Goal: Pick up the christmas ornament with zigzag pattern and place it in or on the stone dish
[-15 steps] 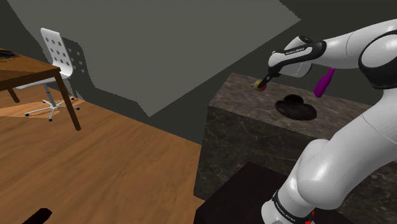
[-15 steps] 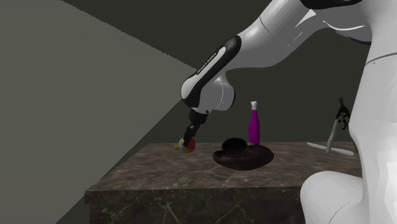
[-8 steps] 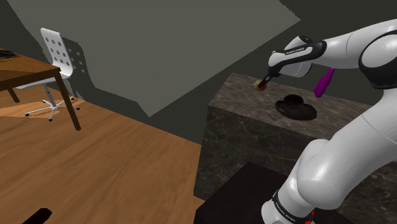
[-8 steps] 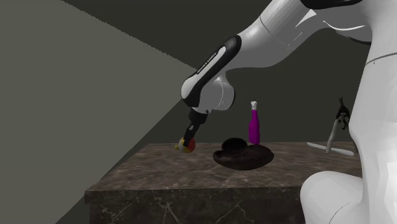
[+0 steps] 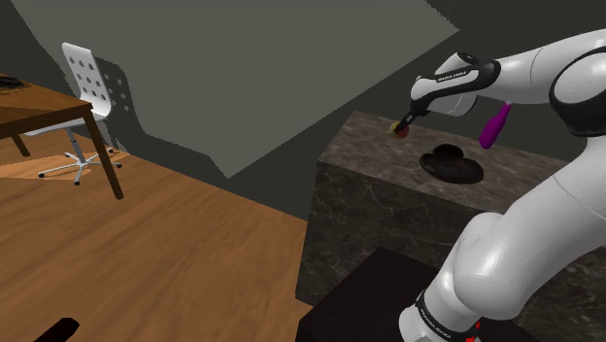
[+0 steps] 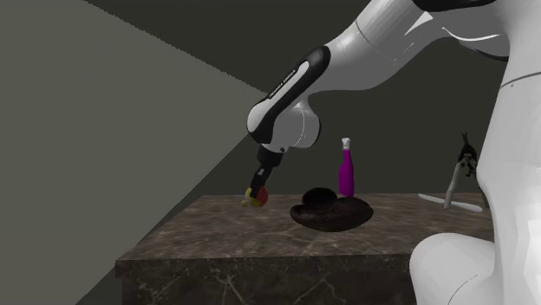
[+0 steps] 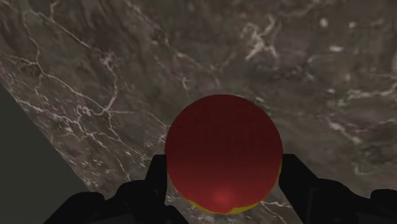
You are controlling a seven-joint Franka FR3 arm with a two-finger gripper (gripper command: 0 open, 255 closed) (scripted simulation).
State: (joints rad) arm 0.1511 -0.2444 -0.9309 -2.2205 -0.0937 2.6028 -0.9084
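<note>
The ornament is a red ball with a yellow band at its lower edge. My gripper is shut on it, one black finger pressed against each side. In the shoulder view the gripper holds the ornament low over the far left corner of the dark marble counter. The second exterior view shows the ornament under the gripper, left of the dark stone dish. The dish lies mid-counter. Whether the ball touches the counter I cannot tell.
A magenta bottle stands just behind the dish. A thin tool leans at the counter's right end in the second exterior view. A wooden table and white chair stand far off on the wood floor.
The fingers have closed onto the ornament. Gripper and ball have since shifted very slightly toward the dish and upward.
</note>
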